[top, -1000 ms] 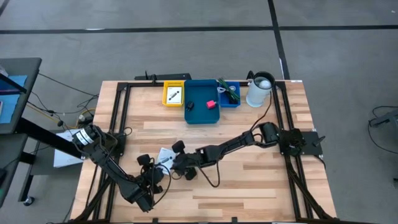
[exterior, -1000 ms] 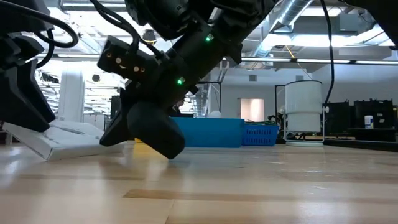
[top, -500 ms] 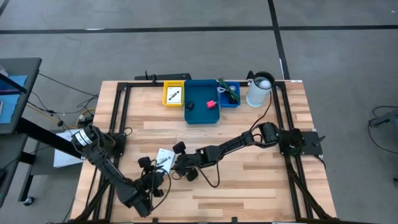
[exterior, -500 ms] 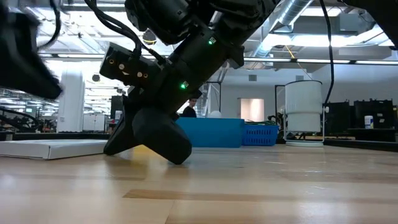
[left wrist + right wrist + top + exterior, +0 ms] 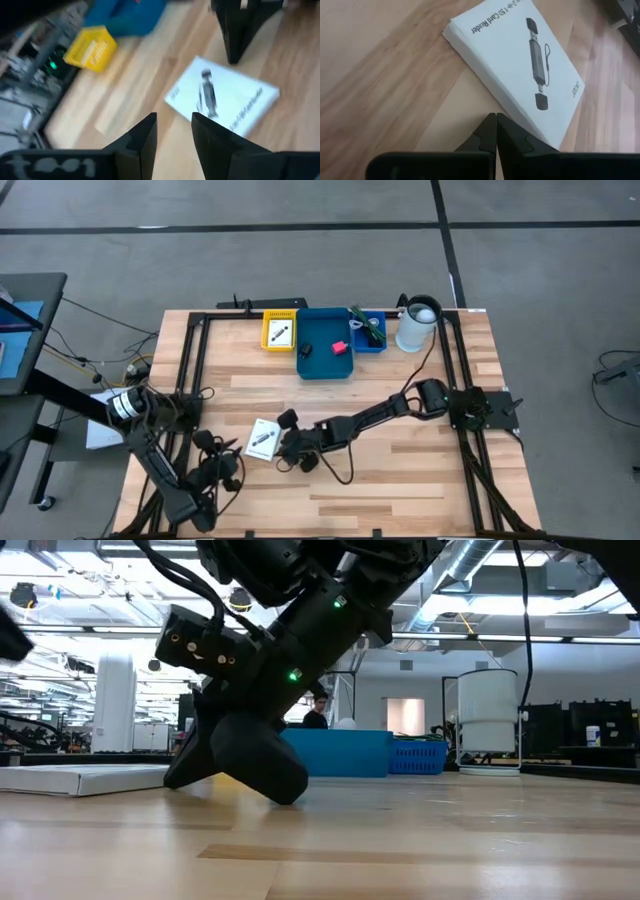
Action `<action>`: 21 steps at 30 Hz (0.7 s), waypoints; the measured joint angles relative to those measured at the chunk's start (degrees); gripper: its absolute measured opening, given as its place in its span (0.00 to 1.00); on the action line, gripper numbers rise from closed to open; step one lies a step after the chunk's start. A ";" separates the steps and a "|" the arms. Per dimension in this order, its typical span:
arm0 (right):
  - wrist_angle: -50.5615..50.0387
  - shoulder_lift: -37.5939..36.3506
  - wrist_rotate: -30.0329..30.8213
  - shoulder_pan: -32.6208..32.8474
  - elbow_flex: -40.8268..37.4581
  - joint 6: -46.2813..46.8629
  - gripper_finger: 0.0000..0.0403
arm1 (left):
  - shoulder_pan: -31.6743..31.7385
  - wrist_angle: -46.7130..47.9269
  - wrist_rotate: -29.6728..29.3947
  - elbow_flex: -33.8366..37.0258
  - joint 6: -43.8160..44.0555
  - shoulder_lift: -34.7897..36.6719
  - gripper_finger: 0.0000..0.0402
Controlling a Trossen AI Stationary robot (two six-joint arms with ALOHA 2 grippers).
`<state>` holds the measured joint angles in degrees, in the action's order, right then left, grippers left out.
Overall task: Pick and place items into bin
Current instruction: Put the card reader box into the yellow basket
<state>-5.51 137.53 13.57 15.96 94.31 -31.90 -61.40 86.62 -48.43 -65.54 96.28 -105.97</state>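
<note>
A white flat printed box [image 5: 262, 439] showing a card reader lies flat on the wooden table, left of centre; it also shows in the right wrist view [image 5: 520, 55] and the left wrist view [image 5: 220, 97]. My right gripper [image 5: 283, 448] is shut, its tips [image 5: 496, 119] at the box's long side edge. My left gripper [image 5: 222, 467] stands open near the table's near left corner, clear of the box, with nothing between its fingers [image 5: 174, 132]. The blue bin [image 5: 328, 360] at the far edge holds a pink-red block [image 5: 340, 347] and a black piece [image 5: 306, 350]. My right gripper's shut fingertips stand at the box's long side edge [image 5: 492, 107], slanting down from the table's right. I cannot tell whether they touch it. The box lies flat on the table.
A yellow tray [image 5: 279, 331] with a card stands left of the bin, and a small blue basket [image 5: 368, 330] with green stringy pieces stands right of it. A white cylinder [image 5: 418, 323] is at the far right. Black frame rails run along both table sides.
My left gripper has drawn back from the box toward the table's near left corner and risen. The box, tilted with one end raised a second ago, now lies flat on the table. My right gripper has stayed beside it.
</note>
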 joint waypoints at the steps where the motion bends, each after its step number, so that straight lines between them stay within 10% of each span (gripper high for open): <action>1: -0.73 0.03 0.07 0.14 0.79 -0.11 0.00 | -0.07 -1.57 0.98 0.80 0.05 0.00 0.28; 21: -10.34 0.59 2.04 2.66 7.71 -3.03 0.00 | 0.00 -14.40 3.38 9.00 17.10 8.15 0.28</action>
<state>-15.85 138.12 15.60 18.61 102.02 -34.93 -61.41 72.22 -45.05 -56.53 113.38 -97.82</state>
